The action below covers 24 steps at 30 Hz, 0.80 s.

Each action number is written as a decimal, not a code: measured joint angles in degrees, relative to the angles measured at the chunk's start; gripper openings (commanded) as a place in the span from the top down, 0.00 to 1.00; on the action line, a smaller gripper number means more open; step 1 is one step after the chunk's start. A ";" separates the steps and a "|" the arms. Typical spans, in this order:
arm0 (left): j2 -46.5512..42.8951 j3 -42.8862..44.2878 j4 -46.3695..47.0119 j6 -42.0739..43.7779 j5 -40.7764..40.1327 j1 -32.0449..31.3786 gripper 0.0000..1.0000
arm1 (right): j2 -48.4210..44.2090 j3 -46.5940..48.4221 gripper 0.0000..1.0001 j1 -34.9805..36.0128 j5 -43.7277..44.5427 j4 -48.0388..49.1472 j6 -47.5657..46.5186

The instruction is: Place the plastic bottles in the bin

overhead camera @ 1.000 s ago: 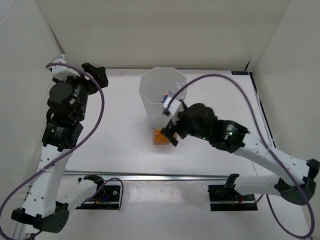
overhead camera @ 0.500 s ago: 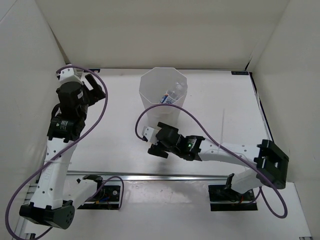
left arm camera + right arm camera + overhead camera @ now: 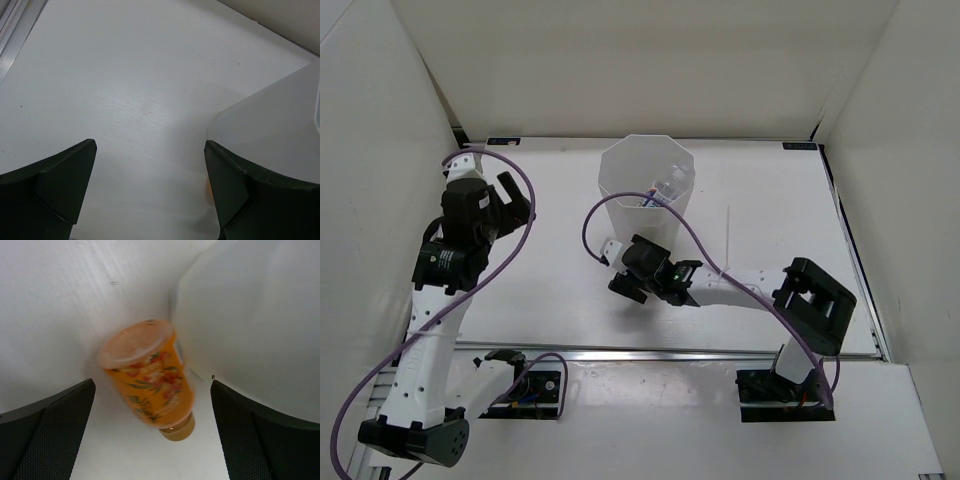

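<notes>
Orange and leaf-printed, the bottle [image 3: 150, 375] lies on its side on the white worktop [image 3: 60, 300] just beside the foot of the bin [image 3: 250, 315]. In the right wrist view its long axis runs from upper left to lower right, broad flat end up and narrow neck down. The right hand [image 3: 630, 285] hangs over it with fingers spread wide on either side, gripping nothing, its arm stretched low from lower right toward the frame's centre. The left hand [image 3: 513, 200], also wide open and empty, sits at upper left on a raised, folded arm, and a clear bottle [image 3: 665, 190] lies inside the bin.
</notes>
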 measured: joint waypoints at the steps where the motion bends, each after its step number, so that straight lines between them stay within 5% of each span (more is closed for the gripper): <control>1: -0.24 -0.07 -0.44 -0.17 0.07 0.00 0.00 | 0.02 0.02 0.00 -0.61 0.11 0.28 0.24; 13: -1.07 -0.04 -4.20 0.72 0.04 0.00 0.00 | 4.85 2.64 0.03 -6.25 -2.89 0.15 6.19; 16: -1.05 -0.04 -4.76 1.01 0.00 0.00 0.00 | 5.60 3.82 0.15 -7.23 -4.42 -1.16 8.15; 24: -1.92 -0.02 -5.68 1.05 -0.35 0.00 0.00 | 6.32 6.38 0.66 -8.48 -6.99 -6.19 14.64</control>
